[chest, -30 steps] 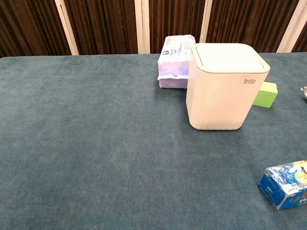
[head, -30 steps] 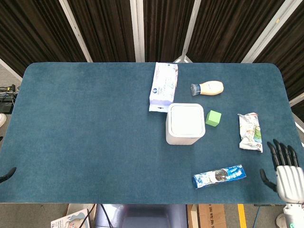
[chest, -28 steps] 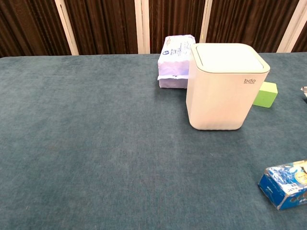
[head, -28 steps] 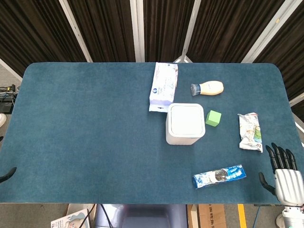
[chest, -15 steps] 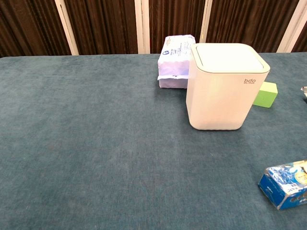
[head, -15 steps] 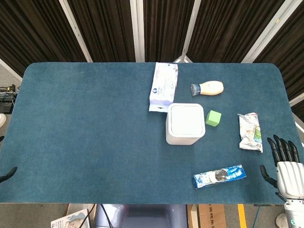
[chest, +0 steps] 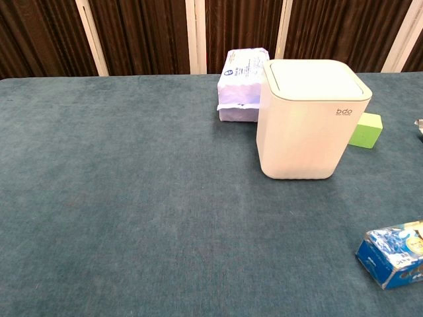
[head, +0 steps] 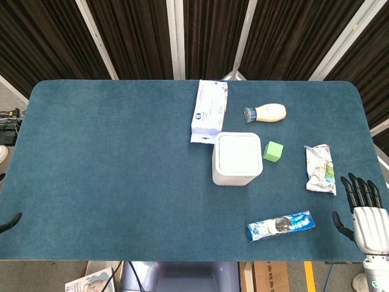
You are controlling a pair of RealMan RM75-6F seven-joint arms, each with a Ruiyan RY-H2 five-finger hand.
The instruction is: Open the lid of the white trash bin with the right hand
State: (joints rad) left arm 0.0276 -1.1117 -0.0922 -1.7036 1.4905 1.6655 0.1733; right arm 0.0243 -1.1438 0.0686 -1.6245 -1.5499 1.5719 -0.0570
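The white trash bin [head: 236, 159] stands upright just right of the table's middle, its flat lid [head: 237, 152] down. The chest view shows the same bin [chest: 309, 120] with its lid [chest: 315, 80] level and closed. My right hand [head: 366, 214] hangs off the table's front right corner, far from the bin, its dark fingers straight and apart with nothing in them. Only a dark tip of my left hand [head: 9, 222] shows at the left edge of the head view. Neither hand appears in the chest view.
A purple-white wipes pack [head: 209, 110] lies just behind the bin and a green cube [head: 273, 151] sits at its right. A small bottle [head: 265, 113] lies further back. A white snack bag [head: 320, 170] and a blue cookie pack [head: 280, 225] lie between the bin and my right hand.
My right hand has barely moved and stays off the table's corner. The bin and its lid have not moved.
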